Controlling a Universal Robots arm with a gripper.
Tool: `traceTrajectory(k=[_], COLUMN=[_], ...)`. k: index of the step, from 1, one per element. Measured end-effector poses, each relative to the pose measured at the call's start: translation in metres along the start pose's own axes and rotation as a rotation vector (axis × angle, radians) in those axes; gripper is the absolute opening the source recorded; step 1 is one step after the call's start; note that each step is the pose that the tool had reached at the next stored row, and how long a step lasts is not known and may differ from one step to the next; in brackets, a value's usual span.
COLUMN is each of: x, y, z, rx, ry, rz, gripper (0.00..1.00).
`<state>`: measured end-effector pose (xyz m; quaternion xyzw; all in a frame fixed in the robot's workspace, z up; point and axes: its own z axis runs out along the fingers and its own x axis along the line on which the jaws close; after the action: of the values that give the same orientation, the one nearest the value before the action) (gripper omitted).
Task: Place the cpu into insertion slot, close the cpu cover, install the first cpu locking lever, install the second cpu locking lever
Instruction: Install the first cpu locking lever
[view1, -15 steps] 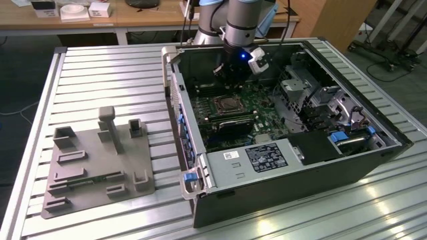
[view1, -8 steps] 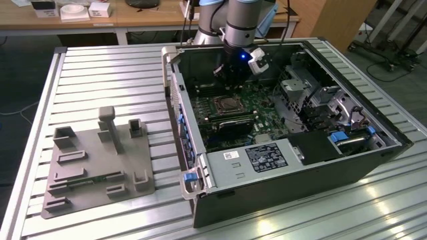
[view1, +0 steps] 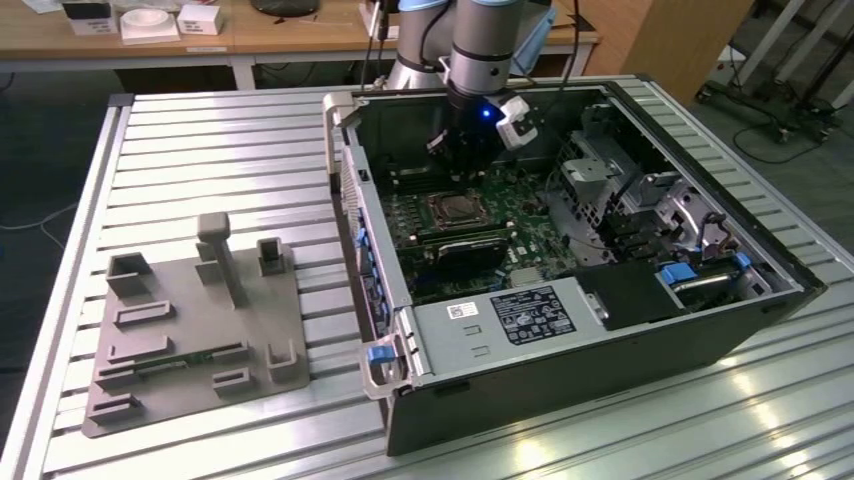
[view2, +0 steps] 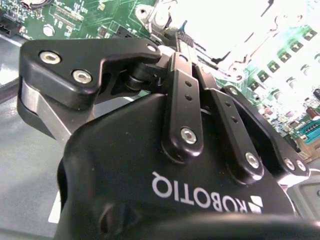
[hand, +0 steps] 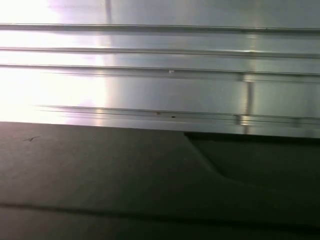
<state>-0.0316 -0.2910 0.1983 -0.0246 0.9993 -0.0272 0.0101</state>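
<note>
In the exterior view the arm reaches down into the open computer case (view1: 587, 370). My gripper (view1: 459, 168) hangs over the green motherboard (view1: 523, 222), just behind the far edge of the processor socket. The cpu (view1: 454, 208) lies as a pale tan square in that socket, with the cpu cover (view1: 430, 214) lying flat around it as a silvery frame. In the second wrist view the black fingers (view2: 181, 65) come together at their tips right at the edge of the glaring white socket (view2: 225, 30). I cannot tell whether anything is pinched between them. The locking levers cannot be made out.
A labelled grey box (view1: 527, 315) sits at the case's near end and a drive cage (view1: 601, 180) on the exterior view's right. A grey fixture plate (view1: 187, 320) with upright blocks lies on the slatted metal table (view1: 200, 150). The first wrist view faces table slats (hand: 160, 75) and a dark case wall (hand: 125, 180).
</note>
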Motion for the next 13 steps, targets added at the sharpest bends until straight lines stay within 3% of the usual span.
traceTrajectory(k=[4,13], x=[0.0,0.0], y=[0.0011,0.0046], z=[0.0008,0.0013], rx=[0.0075,0.0078], ry=[0.0007,0.0011], rz=[0.0,-0.001], gripper=[0.1,0.1])
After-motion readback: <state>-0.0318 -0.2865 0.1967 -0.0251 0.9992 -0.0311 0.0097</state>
